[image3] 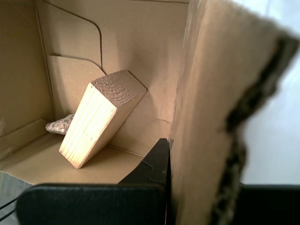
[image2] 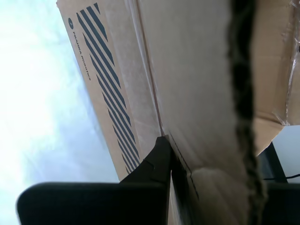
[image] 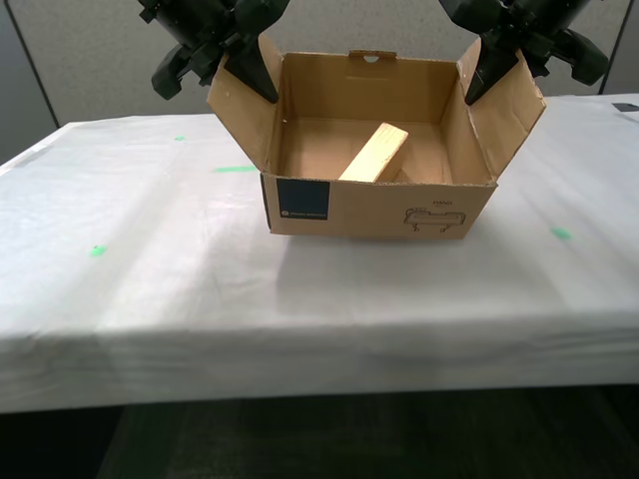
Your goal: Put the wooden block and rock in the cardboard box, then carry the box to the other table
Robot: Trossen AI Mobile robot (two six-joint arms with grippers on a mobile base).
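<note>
The cardboard box [image: 379, 212] stands open on the wrinkled white sheet of the other table [image: 150, 269]; whether it rests on the sheet or hangs just above it I cannot tell. The wooden block [image: 374, 155] [image3: 101, 122] leans tilted inside the box against a wall. The rock [image3: 58, 125] lies behind the block's lower end and is hidden in the exterior view. My first gripper [image: 479, 85] [image3: 197, 168] is shut on the side flap at the exterior view's right. My second gripper [image: 262, 80] [image2: 213, 154] is shut on the opposite flap, beside the striped outer wall [image2: 117, 93].
Green tape pieces [image: 235, 169] [image: 98, 250] [image: 561, 234] mark the sheet around the box. The table's front edge [image: 319, 399] runs across the exterior view's lower part. A grey partition wall [image: 90, 50] stands behind the table.
</note>
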